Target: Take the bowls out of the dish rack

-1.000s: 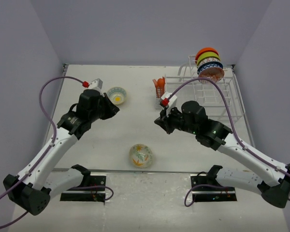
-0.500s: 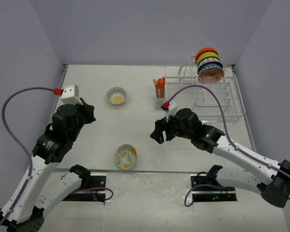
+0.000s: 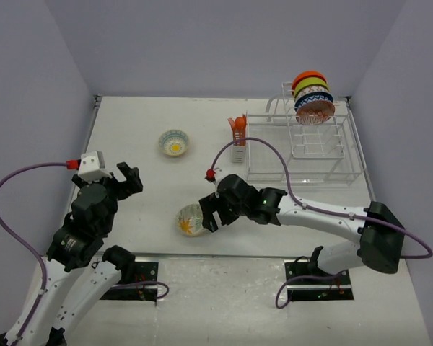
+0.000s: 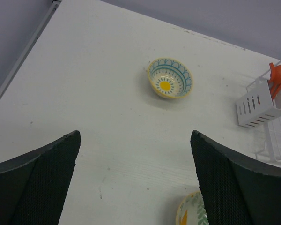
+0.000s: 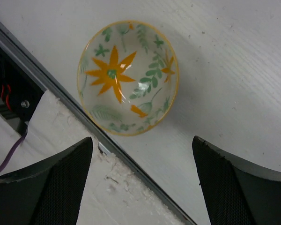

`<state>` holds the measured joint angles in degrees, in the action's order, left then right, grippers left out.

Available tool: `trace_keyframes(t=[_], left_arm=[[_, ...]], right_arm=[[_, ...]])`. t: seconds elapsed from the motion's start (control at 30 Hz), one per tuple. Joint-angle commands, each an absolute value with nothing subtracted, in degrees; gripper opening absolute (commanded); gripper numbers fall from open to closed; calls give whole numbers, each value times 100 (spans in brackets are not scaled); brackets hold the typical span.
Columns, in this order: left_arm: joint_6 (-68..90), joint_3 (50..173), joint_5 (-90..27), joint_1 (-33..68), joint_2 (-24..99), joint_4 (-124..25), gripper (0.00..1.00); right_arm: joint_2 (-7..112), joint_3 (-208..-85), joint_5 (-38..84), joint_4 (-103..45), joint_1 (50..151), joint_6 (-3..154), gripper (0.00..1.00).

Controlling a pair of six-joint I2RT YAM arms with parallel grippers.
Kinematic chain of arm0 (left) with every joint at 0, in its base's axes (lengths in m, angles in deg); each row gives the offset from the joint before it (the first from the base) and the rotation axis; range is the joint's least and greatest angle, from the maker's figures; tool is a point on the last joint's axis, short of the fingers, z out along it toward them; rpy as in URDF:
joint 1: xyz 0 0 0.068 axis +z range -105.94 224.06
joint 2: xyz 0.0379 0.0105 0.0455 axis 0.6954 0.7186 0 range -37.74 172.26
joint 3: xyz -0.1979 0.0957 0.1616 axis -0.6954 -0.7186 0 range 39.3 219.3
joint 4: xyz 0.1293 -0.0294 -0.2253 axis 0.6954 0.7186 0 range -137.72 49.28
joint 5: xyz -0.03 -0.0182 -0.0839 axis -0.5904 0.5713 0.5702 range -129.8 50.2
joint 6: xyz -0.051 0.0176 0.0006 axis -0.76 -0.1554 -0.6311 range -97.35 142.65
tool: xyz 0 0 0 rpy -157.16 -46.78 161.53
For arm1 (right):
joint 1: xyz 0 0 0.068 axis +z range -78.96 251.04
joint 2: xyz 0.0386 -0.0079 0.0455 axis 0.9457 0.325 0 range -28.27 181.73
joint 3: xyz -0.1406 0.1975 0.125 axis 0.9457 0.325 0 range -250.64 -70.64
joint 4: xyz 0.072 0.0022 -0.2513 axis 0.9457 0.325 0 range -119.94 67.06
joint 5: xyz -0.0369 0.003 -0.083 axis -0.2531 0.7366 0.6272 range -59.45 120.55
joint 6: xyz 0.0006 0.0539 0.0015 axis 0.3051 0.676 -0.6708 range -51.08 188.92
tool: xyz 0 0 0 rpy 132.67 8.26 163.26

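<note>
Pale table [image 3: 159, 184], flower bowl [image 5: 127, 77] mouth-up beneath right jaws, both pairs spread, empty

White table [image 3: 159, 202]: matte, faintly speckled, few small dark marks in wrist views. Pale lilac-grey walls [image 3: 202, 43] close it in on left, back and right. White slotted utensil holder [image 4: 261, 108] upright on back half of table, slightly right of centre, vertical slits on facing side. Orange utensils [image 4: 279, 75] stand in it, tops above rim; kind unclear. Grey metal strip [image 5: 47, 75] runs along table's near edge. Beyond strip, white-painted board [image 5: 84, 187], paint chipped and rough.
</note>
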<state>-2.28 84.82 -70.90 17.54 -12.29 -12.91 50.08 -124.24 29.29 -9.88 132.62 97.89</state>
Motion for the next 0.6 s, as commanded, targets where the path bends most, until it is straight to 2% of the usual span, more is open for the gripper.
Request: trace_keyframes(t=[0.0, 0.07, 0.23, 0.43, 0.5, 0.57], left_arm=[[-231, 8483, -7197, 1752, -1251, -1546, 100], [-231, 8466, -7197, 1752, -1251, -1546, 100], [-223, 8457, -7145, 1752, -1304, -1538, 100], [-205, 8431, -7092, 1752, -1366, -1564, 100], [-196, 8430, -7074, 1752, -1357, -1573, 100], [-196, 8430, -7057, 1752, -1365, -1573, 100]], right_arm=[[5364, -12794, 3327, -1218, 13274, 10126, 86], [5522, -12873, 3406, -1385, 13274, 10205, 85], [6190, -13250, 4151, -1254, 13274, 10363, 72], [6753, -13401, 4268, -1227, 13274, 10399, 54], [6858, -13357, 4206, -1288, 13274, 10399, 41], [6903, -13278, 3996, -1402, 13274, 10390, 36]])
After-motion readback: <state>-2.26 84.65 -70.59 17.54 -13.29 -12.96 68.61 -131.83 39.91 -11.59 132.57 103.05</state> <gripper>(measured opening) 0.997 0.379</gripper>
